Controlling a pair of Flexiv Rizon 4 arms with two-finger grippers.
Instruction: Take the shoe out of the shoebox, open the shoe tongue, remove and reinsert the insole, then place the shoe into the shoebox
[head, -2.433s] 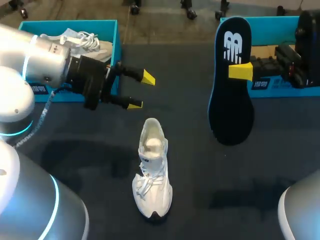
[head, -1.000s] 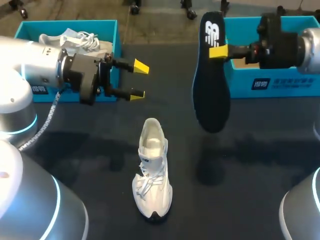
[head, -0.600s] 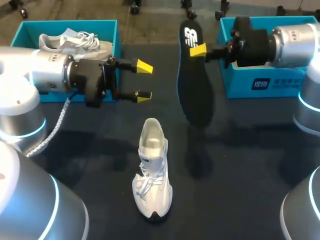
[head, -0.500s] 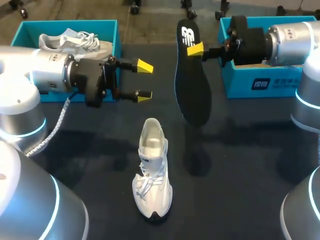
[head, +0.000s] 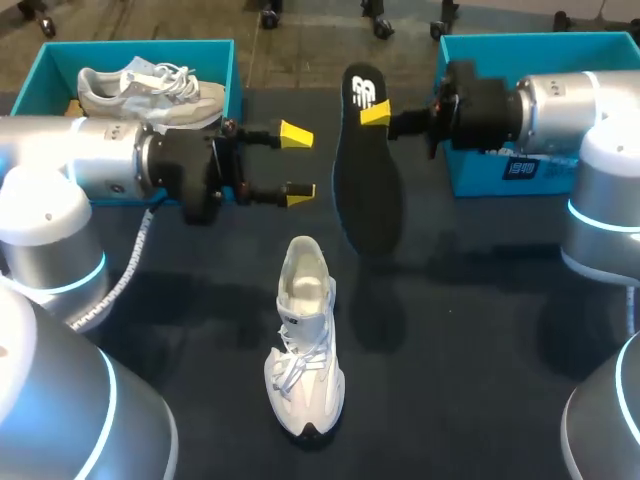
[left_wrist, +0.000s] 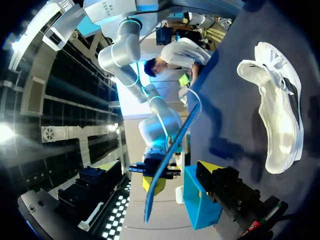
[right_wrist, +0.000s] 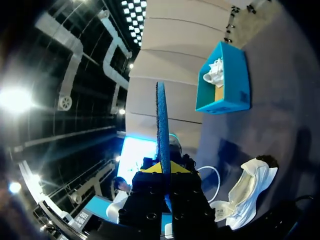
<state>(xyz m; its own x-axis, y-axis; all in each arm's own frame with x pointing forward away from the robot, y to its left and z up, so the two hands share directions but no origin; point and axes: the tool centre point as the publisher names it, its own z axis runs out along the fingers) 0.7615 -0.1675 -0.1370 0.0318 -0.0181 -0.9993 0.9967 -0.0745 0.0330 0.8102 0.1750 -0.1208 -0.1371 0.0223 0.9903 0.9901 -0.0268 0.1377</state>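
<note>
One insole (head: 365, 190) hangs clamped in the right gripper (head: 373, 113) — left gripper (head: 298, 162) gapes beside it.

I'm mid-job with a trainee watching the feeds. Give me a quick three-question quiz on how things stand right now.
1. True or false: the left tool is open and holds nothing.
2. Multiple choice: which tool grips the insole? A) left tool B) right tool C) neither
3. Fill in: the second shoe lies in the shoebox on the robot's ___ side.

Key: 1 true; 2 B; 3 left.
</note>
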